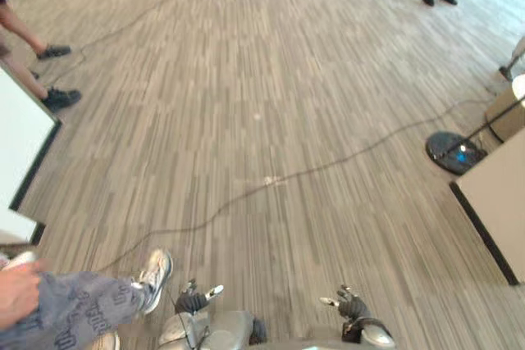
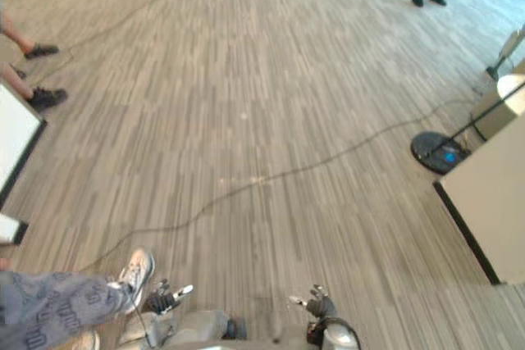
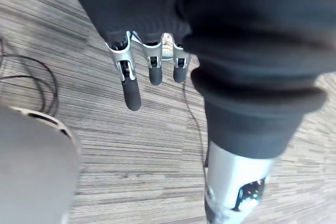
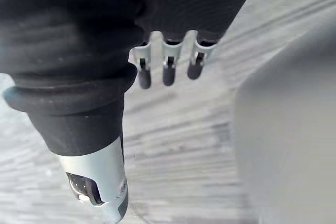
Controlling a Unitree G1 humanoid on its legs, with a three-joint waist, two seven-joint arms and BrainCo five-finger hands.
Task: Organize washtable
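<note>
just ahead of the body, the left hand (image 1: 195, 298) and the right hand (image 1: 349, 304) hang low over the carpet (image 1: 271, 120), fingers straight and slack, each holding nothing, with a person's shoe (image 1: 154, 272) beside the left one. further out, a white board (image 1: 20, 141) stands to the left and a beige panel (image 1: 492, 202) with a round black base (image 1: 455, 152) to the right, well apart from both hands. which way the washtable lies, how its long side runs and which hand is nearer cannot be told; the robot likely has yet to face it.
</note>
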